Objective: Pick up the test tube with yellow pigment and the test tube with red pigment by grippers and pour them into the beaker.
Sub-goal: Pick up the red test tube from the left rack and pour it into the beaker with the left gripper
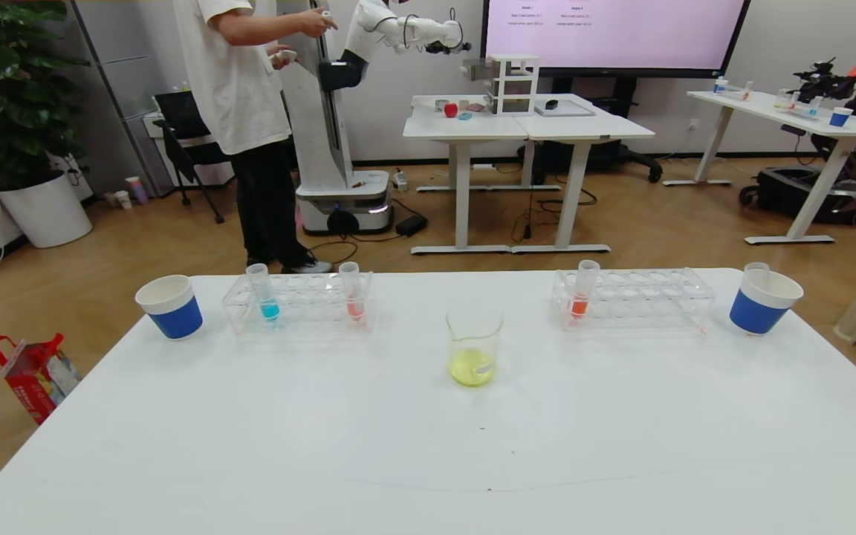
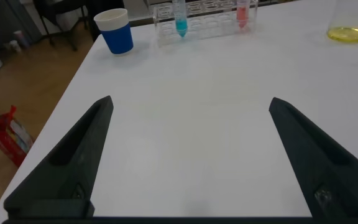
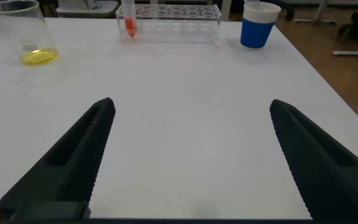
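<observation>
Black left pincer (image 2: 188,162) spread wide over table (image 2: 191,87), right pincer (image 3: 188,162) likewise

Quick count on the worktop (image 1: 428,446): one beaker (image 1: 474,346) in the middle. Two racks, one (image 1: 299,303) left of the beaker, one (image 1: 632,299) right. Three tubes: blue (image 1: 262,291), pale red (image 1: 351,290), orange-red (image 1: 584,289). Two cups, left (image 1: 170,306) and right (image 1: 763,299). Both grippers (image 2: 190,155) (image 3: 191,155) spread wide.

Beaker (image 1: 474,345) liquid yellow; cups (image 1: 170,306) blue-white.
</observation>
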You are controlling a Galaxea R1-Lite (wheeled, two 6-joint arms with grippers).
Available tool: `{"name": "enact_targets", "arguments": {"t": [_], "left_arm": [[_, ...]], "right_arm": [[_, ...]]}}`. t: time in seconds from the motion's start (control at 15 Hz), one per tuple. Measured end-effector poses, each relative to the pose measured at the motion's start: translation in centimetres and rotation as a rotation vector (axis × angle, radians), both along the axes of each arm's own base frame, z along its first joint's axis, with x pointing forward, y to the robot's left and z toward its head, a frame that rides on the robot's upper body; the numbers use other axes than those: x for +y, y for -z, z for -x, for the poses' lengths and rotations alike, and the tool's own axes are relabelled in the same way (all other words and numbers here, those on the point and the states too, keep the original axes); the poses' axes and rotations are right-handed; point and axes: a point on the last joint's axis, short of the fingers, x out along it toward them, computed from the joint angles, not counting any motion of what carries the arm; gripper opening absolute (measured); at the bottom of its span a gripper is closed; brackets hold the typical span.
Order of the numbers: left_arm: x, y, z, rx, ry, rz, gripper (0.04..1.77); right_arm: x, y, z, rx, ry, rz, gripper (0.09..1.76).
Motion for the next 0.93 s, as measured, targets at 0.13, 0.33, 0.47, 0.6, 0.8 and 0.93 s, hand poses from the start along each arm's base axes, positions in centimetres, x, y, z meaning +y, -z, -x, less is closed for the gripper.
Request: {"name": "enact_targets", "arguments": {"t": [0.13, 0.33, 0.47, 0.6, 0.8, 0.93], "left_arm": [[0.0, -1.5, 0.1, -0.018, 0.014, -0.013, 1.75], [0.0, -5.7, -0.7, -0.024, 0.027, 0.009, 1.75], [0.0, -8.9, -2.4, -0.022, 0.032, 0.039, 1.75], [-0.1, -11.7, -5.3, -0.027, 0.033, 0.077, 1.75], [-0.2, -14.0, -11.2, -0.03, 0.028, 0.115, 1.75], [-0.4, -14.0, -15.6, -0.023, 0.012, 0.136, 1.75]], "right_arm": [[0.0, 0.0, 0.0, 0.0, -0.001, 0.0, 1.74], [0.0, 0.0, 0.0, 0.0, 0.0, 0.0, 1.74], [0.0, 0.0, 0.0, 0.0, -0.001, 0.0, 1.74], [0.0, 0.0, 0.0, 0.0, -0.001, 0.001, 1.74], [0.0, 0.0, 0.0, 0.0, -0.001, 0.0, 1.74], [0.0, 0.0, 0.0, 0.0, -0.001, 0.0, 1.74]]}}
